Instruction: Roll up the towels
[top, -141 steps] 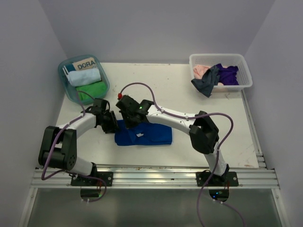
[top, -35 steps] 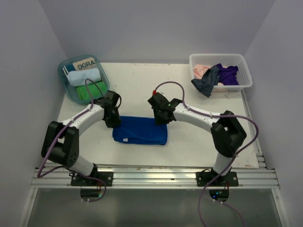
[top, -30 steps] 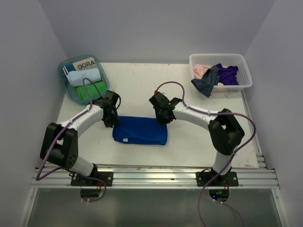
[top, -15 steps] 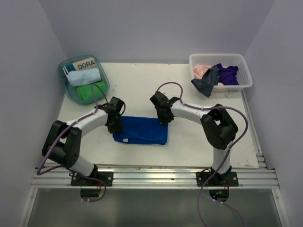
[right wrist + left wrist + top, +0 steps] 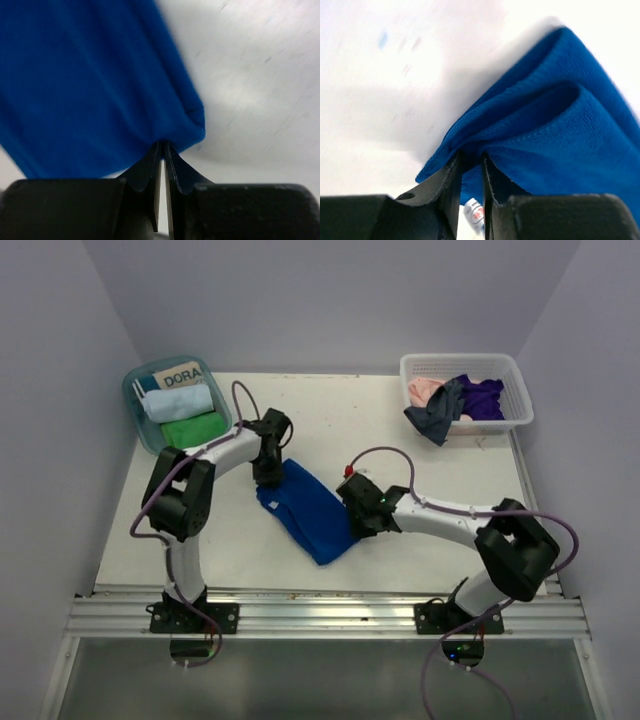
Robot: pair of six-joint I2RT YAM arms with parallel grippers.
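A royal blue towel lies folded in the middle of the desk, its long axis slanting from far-left to near-right. The left arm, elbow bent near the desk's left side, angles in to the towel's far-left end, the left end effector clenched on a fold of cloth. The right arm stretches low and leftward from its elbow, the right end effector pinching the near-right corner.

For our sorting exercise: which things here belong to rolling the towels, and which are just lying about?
Job: royal blue towel; left gripper; right gripper; light blue towel; green towel; pink towel; grey towel; purple towel.
Lying about: DORA card; teal tub; white basket.
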